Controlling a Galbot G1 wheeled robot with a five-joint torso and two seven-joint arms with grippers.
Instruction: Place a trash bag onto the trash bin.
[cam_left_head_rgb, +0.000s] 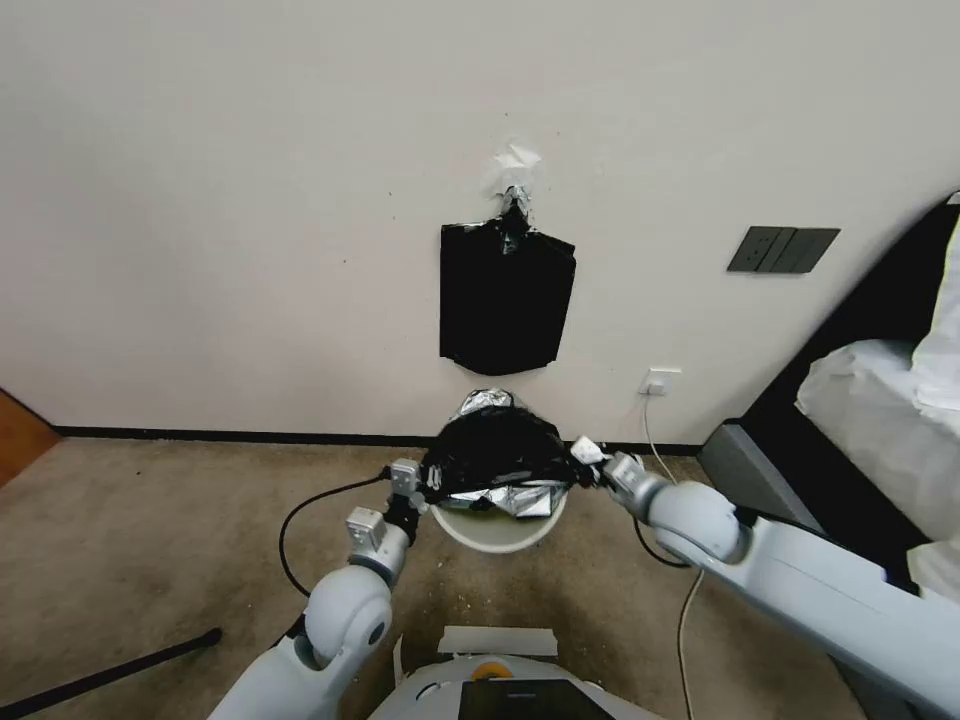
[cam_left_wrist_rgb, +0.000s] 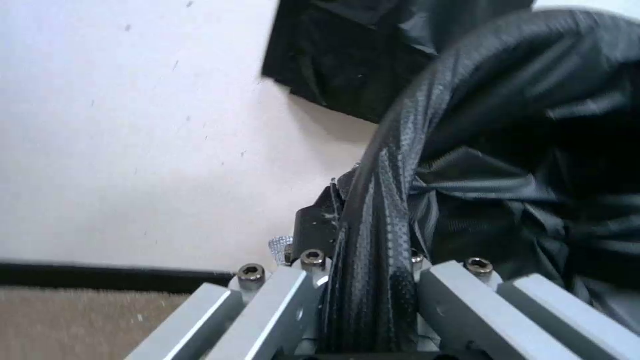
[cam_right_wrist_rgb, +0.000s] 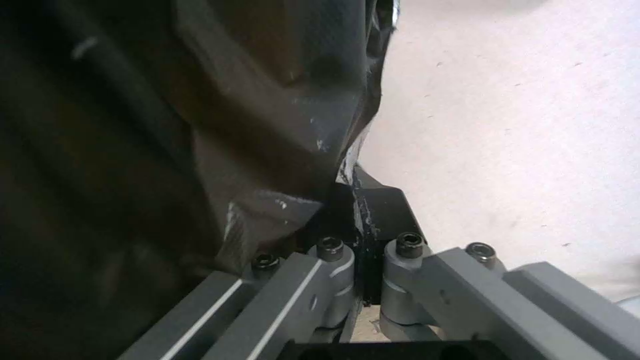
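**Both my grippers are holding the trash bag spread over the trash bin**

Head view: I am holding the trash bag (cam_left_head_rgb: 497, 452) stretched between my two grippers, directly above the trash bin (cam_left_head_rgb: 497, 530), which is standing on the carpet (cam_left_head_rgb: 150, 540) against the wall (cam_left_head_rgb: 250, 200). The bag is bulging upward in a crinkled black dome with silvery creases, and its lower folds are hanging down to the bin's rim, covering the far part of the opening. My left gripper (cam_left_head_rgb: 428, 478) is pinching the bag's edge on the left side of the bin; my right gripper (cam_left_head_rgb: 590, 455) is pinching the opposite edge on the bin's right side. Above the bin, a flat black pack of bags (cam_left_head_rgb: 506, 295) is hanging on the wall, and a white power socket (cam_left_head_rgb: 659, 381) is sitting on the wall to the bin's right.

Left wrist view: my left gripper (cam_left_wrist_rgb: 370, 250) is clamping a twisted rope of the bag's (cam_left_wrist_rgb: 520, 150) plastic between its fingers (cam_left_wrist_rgb: 320, 220), jaws closed on it. The black pack (cam_left_wrist_rgb: 347, 55) is showing on the wall beyond.

Right wrist view: my right gripper (cam_right_wrist_rgb: 360, 220) is closed tight on a fold of the bag (cam_right_wrist_rgb: 167, 150), with the pale wall (cam_right_wrist_rgb: 520, 125) behind it.
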